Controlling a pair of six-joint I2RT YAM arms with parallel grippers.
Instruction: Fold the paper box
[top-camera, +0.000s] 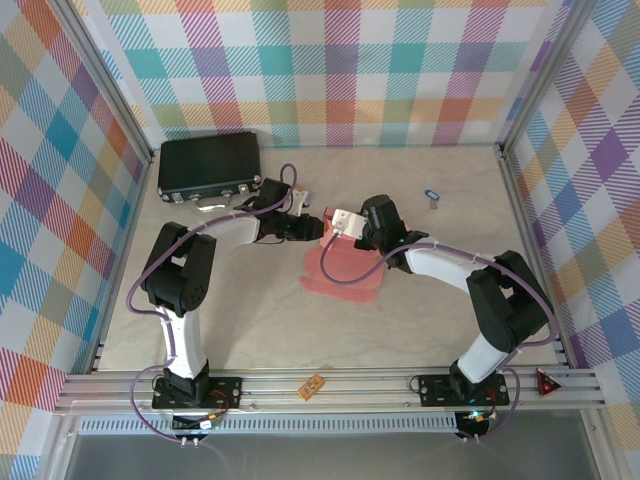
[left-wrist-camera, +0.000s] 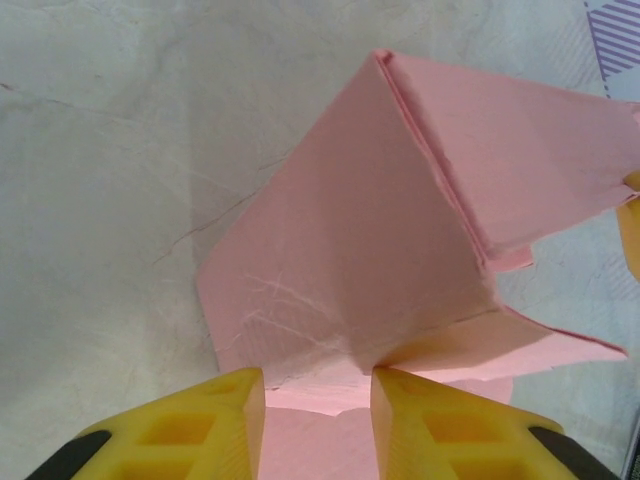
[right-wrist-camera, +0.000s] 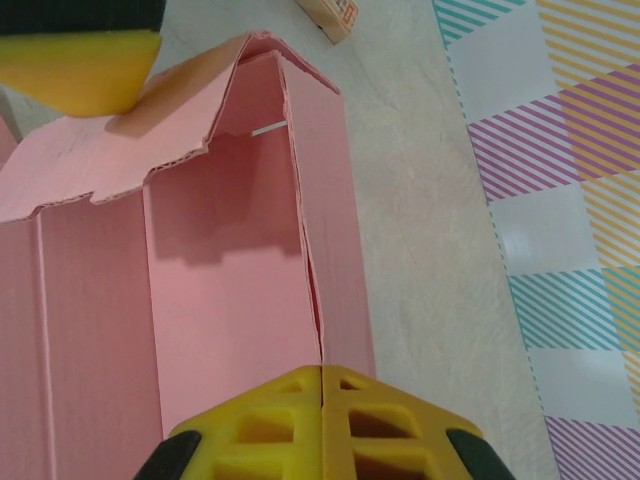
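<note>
On beige marbled table (top-camera: 260, 325), salmon-pink thin-card paper box (top-camera: 340, 270) is seen part-folded; right pincer (right-wrist-camera: 322, 373) is clamped on its wall, left pincer (left-wrist-camera: 315, 380) is parted.

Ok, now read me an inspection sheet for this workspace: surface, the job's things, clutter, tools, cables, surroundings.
Surface: pale marbled tabletop, no spills seen.
Job's things: pink paper box mid-table, partly folded, with a side wall and a flap raised.
Clutter: black case at the far left corner; small blue object at the far right; small tan piece at the near edge.
Tools: left tool open, at the box's raised flap; right tool shut at the box's side wall, pinch unclear.
Cables: purple cables run along both arms; one loop crosses over the box.
Surroundings: checked cloth walls, metal frame.
</note>
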